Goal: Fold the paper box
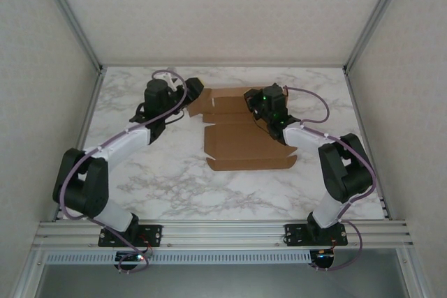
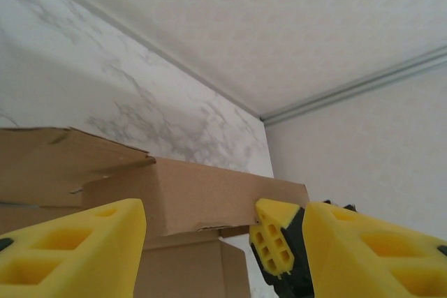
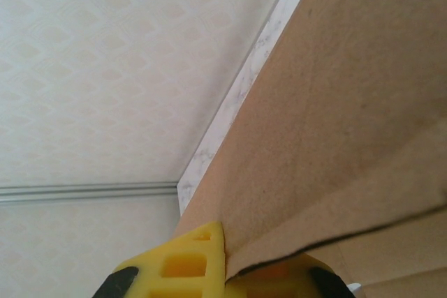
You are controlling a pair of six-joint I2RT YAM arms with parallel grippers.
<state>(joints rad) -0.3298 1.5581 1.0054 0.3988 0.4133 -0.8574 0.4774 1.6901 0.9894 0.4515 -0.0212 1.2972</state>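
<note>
The plain brown die-cut cardboard paper box (image 1: pixel 244 148) lies in the middle of the white marbled counter (image 1: pixel 160 172), near panel flat and long axis running left-right. At its far flaps, the right end effector (image 1: pixel 255 100) is clamped on the right-hand flap. The left end effector (image 1: pixel 190 95) stands open just beside the left flap, equally near.

Bright, even, diffuse light throughout.
Faint soft shadows lie on the table (image 1: pixel 174 179) under the arms (image 1: pixel 126 141) and beside the paper box (image 1: pixel 244 148); the yellow fingers (image 2: pixel 70 249) nearest the left wrist camera look slightly blurred.
</note>
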